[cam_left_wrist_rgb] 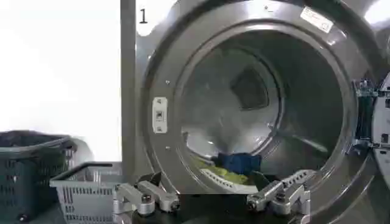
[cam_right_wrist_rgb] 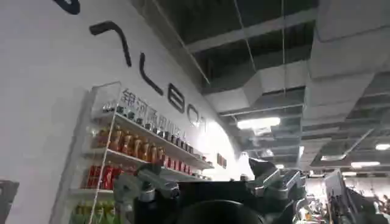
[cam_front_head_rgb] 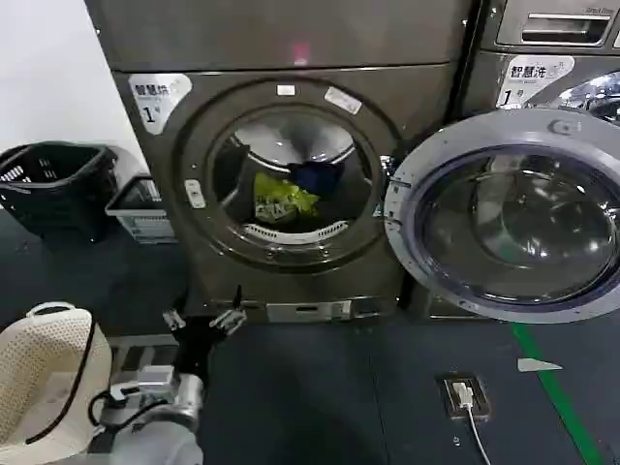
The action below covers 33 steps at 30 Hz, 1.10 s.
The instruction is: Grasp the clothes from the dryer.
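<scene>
clothes [cam_front_head_rgb: 291,192] lie inside the dryer [cam_front_head_rgb: 291,97], its door [cam_front_head_rgb: 513,218] swung wide. my left gripper [cam_front_head_rgb: 203,320] hangs below the opening, fingers spread wide, holding nothing.

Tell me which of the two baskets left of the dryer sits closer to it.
The light grey basket, standing right beside the dryer, is closer. The black basket sits farther left, by the white wall, and is taller.

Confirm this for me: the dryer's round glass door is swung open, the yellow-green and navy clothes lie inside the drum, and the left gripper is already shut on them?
Not quite. The left gripper is open and empty, in front of the bronze-grey dryer, below its porthole, as the head view shows. The silver-rimmed glass door is open, and the yellow-green and navy clothes lie in the drum.
</scene>
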Motion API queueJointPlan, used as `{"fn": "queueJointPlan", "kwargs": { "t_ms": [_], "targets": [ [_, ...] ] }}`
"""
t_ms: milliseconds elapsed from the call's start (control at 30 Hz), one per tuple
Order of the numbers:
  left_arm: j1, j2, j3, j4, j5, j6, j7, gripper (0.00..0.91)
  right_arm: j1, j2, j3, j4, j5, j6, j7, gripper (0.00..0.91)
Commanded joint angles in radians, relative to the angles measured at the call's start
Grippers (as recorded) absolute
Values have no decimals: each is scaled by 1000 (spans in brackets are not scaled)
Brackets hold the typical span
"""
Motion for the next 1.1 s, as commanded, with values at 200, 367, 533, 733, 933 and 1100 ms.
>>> {"fn": "queueJointPlan", "kwargs": {
  "t_ms": [200,367,533,733,933,1100],
  "targets": [
    [-3,-6,1,4,40,-25,3,907,2,3,-3,4,16,33,-3,907],
    [6,-11,7,5,44,-31,12,907,2,12,-5,9,14,39,-2,907],
    [-4,-10,6,17,48,-32,28,907,9,20,-19,11,-13,28,-3,907],
    [-4,-13,10,11,42,-29,33,907,4,19,-11,19,-13,26,-2,907],
    [-2,-10,30,10,51,-28,35,907,4,14,-7,16,-11,30,-1,907],
    [1,-25,28,6,57,-30,35,907,3,10,-7,19,-10,30,-5,907]
  ]
}}
